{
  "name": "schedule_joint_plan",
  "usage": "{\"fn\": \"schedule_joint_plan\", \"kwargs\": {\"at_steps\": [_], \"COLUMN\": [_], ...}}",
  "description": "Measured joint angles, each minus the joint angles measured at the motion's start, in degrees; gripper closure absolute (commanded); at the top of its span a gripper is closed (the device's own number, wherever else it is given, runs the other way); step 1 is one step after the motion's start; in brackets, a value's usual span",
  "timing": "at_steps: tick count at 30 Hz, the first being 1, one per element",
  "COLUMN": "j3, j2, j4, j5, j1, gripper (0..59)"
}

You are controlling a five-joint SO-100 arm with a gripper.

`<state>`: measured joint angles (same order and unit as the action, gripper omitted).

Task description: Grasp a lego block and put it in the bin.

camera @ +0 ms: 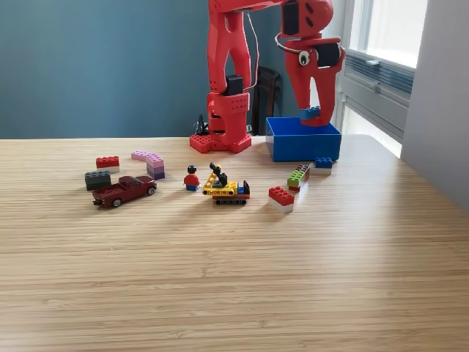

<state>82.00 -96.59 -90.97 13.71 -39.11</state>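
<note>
The red arm reaches over the blue bin (303, 141) at the back right of the wooden table in the exterior view. My gripper (314, 114) hangs just above the bin's rim, shut on a small blue lego block (309, 112) held over the bin's inside. Other lego blocks lie on the table: a red-and-white one (281, 198), a green stacked one (297, 177) and a blue-and-white one (323, 164) right in front of the bin.
The arm's red base (220, 139) stands left of the bin. Further left sit a yellow lego vehicle (226, 189), a minifigure (192, 178), a dark red toy truck (124, 190), a pink-purple curved piece (150, 163), and red (108, 163) and dark grey (97, 180) blocks.
</note>
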Motion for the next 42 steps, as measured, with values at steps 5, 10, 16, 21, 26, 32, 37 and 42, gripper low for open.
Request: {"fn": "schedule_joint_plan", "kwargs": {"at_steps": [5,10,16,21,26,32,37,42], "j3": [3.25,8.09,8.79,9.14,9.32,10.90,11.60,11.60], "j2": [-0.09,-0.09,-0.09,-0.09,-0.09,-0.09,-0.09,-0.09], "j4": [-1.58,-1.58,-1.58,-1.58,-1.58,-1.58,-1.58,-1.58], "j5": [2.72,6.06,8.96,10.72,10.81,10.02,8.61,6.59], "j1": [-11.16,-22.50,-31.90,-37.35,-38.58,-38.58,-38.58,-38.58], "gripper": [58.6,58.6,58.6,58.6,58.6,58.6,53.9,27.5]}}
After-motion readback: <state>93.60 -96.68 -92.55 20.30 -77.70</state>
